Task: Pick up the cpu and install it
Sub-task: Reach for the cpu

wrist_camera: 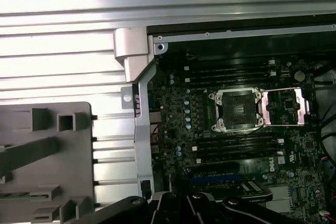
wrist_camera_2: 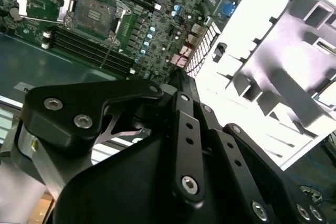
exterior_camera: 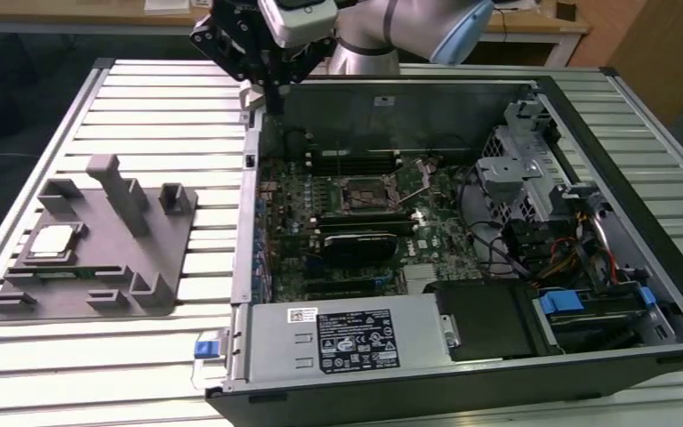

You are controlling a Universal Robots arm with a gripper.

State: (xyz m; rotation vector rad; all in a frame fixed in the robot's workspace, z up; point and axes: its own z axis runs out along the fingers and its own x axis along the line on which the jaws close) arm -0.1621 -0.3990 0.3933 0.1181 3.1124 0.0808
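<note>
The cpu point(exterior_camera: 54, 242), a small square chip with a silver top, lies on the grey tray point(exterior_camera: 140, 276) at the exterior view's left. My gripper point(exterior_camera: 274, 102) hangs shut with nothing in it, high over the far left corner of the open computer case point(exterior_camera: 461, 374), well away from the cpu. The motherboard socket point(exterior_camera: 362, 194) sits mid-board with its metal cover flipped open. Both wrist views show the socket point(wrist_camera: 236, 109) point(wrist_camera_2: 94, 14) bare, with the gripper's black linkage point(wrist_camera_2: 178, 145) in the foreground. Part of the tray point(wrist_camera: 47, 161) point(wrist_camera_2: 283, 77) also appears there.
The case lies on a ribbed metal table point(exterior_camera: 140, 98). Its upright walls point(exterior_camera: 253, 151) ring the motherboard. Cables and a drive cage point(exterior_camera: 532, 178) fill the exterior view's right side, and a power supply point(exterior_camera: 341, 338) sits at the near edge. Upright posts point(exterior_camera: 116, 191) rise from the tray.
</note>
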